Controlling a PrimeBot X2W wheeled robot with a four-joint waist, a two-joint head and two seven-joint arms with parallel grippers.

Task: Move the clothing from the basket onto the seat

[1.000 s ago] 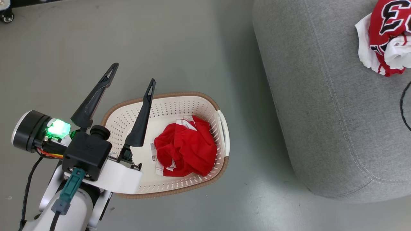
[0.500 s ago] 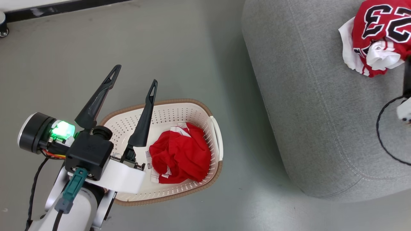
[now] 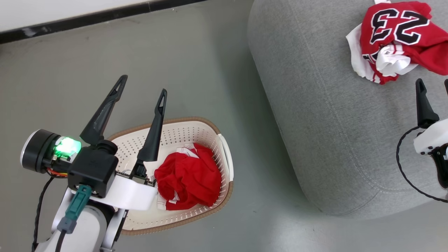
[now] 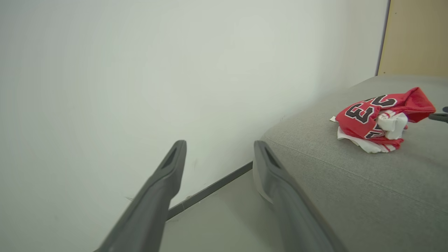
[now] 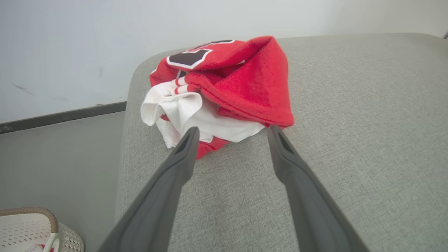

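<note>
A crumpled red jersey with the number 23 [image 3: 395, 38] lies on the light grey seat [image 3: 315, 122]; it also shows in the left wrist view [image 4: 381, 119] and the right wrist view [image 5: 227, 84]. My right gripper [image 3: 433, 84] hovers open just short of it, fingers [image 5: 168, 185] apart and empty. A plainer red garment [image 3: 189, 176] sits bunched inside the cream basket [image 3: 196, 122] on the floor. My left gripper [image 3: 142, 85] stands open and empty above the basket's near-left side, pointing toward the wall [image 4: 219, 143].
Grey floor [image 3: 210, 52] separates the basket from the seat's rounded side. A white wall with a dark baseboard [image 3: 87, 17] runs along the back. A tan panel [image 4: 416, 35] stands behind the seat. A black cable [image 3: 402, 168] loops off my right wrist.
The head camera has swung, shifting the whole picture. My right gripper has come into view at the right edge, closer to the jersey, which stays on the seat. The left gripper holds its pose.
</note>
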